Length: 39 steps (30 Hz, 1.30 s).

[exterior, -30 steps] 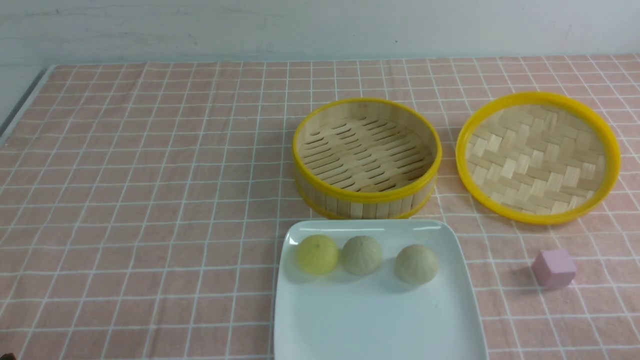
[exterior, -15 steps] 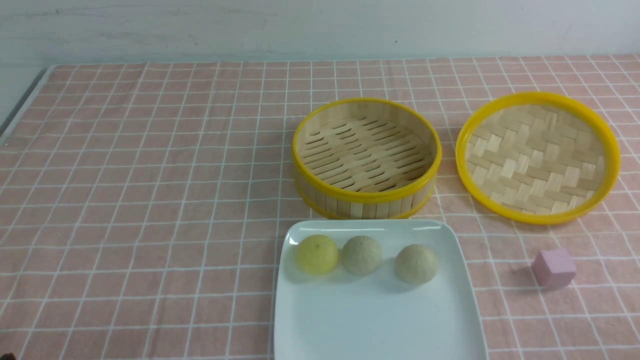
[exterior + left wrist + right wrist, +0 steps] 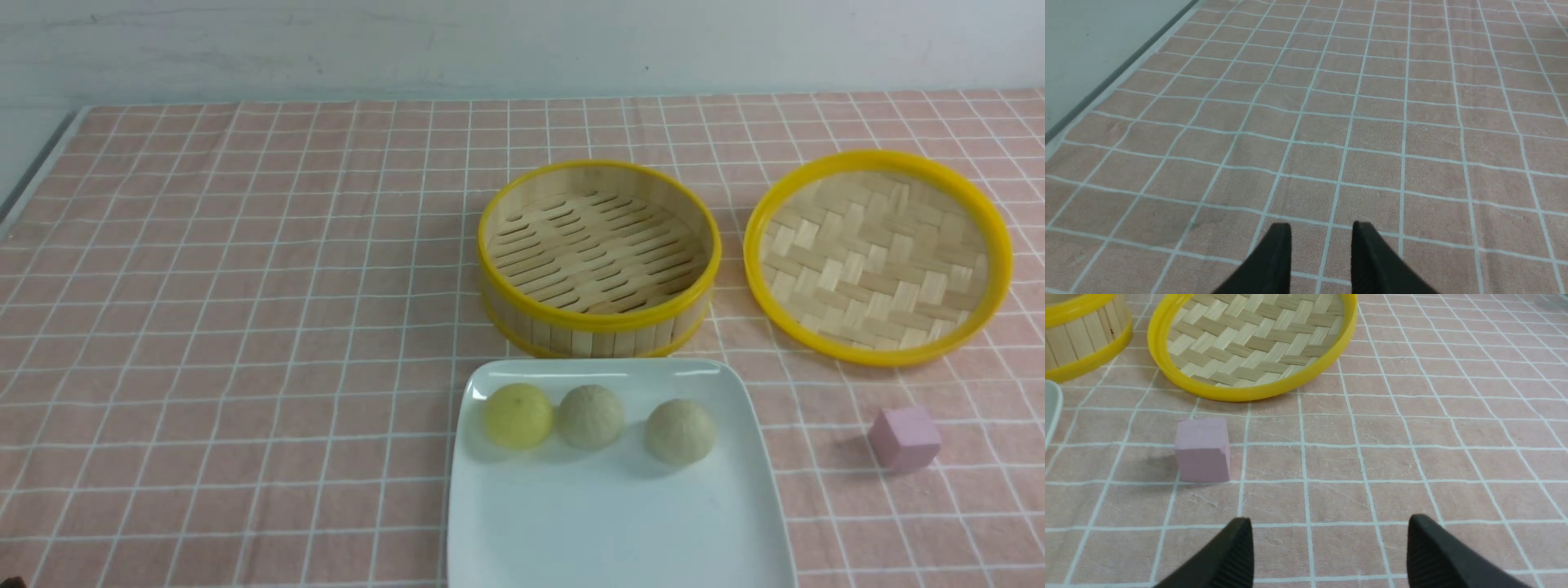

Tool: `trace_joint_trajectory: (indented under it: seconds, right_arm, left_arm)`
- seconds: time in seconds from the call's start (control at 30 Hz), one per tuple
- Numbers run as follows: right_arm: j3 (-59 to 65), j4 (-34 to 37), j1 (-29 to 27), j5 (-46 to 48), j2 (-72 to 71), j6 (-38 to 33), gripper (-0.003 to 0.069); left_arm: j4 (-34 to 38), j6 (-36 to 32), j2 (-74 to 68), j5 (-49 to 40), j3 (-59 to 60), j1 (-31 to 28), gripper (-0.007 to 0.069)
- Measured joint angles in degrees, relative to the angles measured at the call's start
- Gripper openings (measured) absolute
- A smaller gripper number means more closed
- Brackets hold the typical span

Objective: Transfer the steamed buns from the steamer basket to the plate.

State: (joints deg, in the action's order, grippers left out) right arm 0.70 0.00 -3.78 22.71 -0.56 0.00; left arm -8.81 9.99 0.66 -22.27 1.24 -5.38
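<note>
1. All three steamed buns sit on the white square plate (image 3: 620, 523) in a row along its far edge: the pale yellow bun (image 3: 518, 416) on the left, touching or just beside the middle beige bun (image 3: 590, 416); the right beige bun (image 3: 680, 430) stands a little apart.
2. The steamer basket (image 3: 598, 321), just beyond the plate, shows only bare slats; by my reading, nothing is left to carry.
3. Left gripper (image 3: 1322, 245): jaws partly apart, nothing between them, hovering over bare checked tablecloth (image 3: 1306, 122); no bun or plate shows in its wrist view.
4. Right gripper (image 3: 1329, 543): jaws spread wide, empty; ahead of it lie the pink cube (image 3: 1202, 450) and the woven-bottom tray (image 3: 1249, 339), with a sliver of the plate's rim at the frame edge.
5. The deciding relation: neither arm appears in the front view, so both are back from the plate; the right gripper looks nearer, with the rim in its view; round buns have no long axis to align to.
</note>
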Motion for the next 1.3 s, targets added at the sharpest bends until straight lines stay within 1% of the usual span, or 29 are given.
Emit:
trace_joint_trajectory:
  seconds: [0.1, 0.3, 1.3]
  right_arm:
    - [0.0, 1.22, 0.0, -0.05, 0.0, 0.0, 0.0495]
    - [0.0, 1.46, 0.0, -0.05, 0.0, 0.0, 0.0495]
    - [0.0, 1.25, 0.0, -0.12, 0.0, 1.7, 0.0495]
  left_arm:
    - [0.0, 0.0, 0.0, 0.0, 0.0, 0.0, 0.0243]
    - [0.0, 0.0, 0.0, 0.0, 0.0, 0.0, 0.0243]
    - [0.0, 0.0, 0.0, 0.0, 0.0, 0.0, 0.0243]
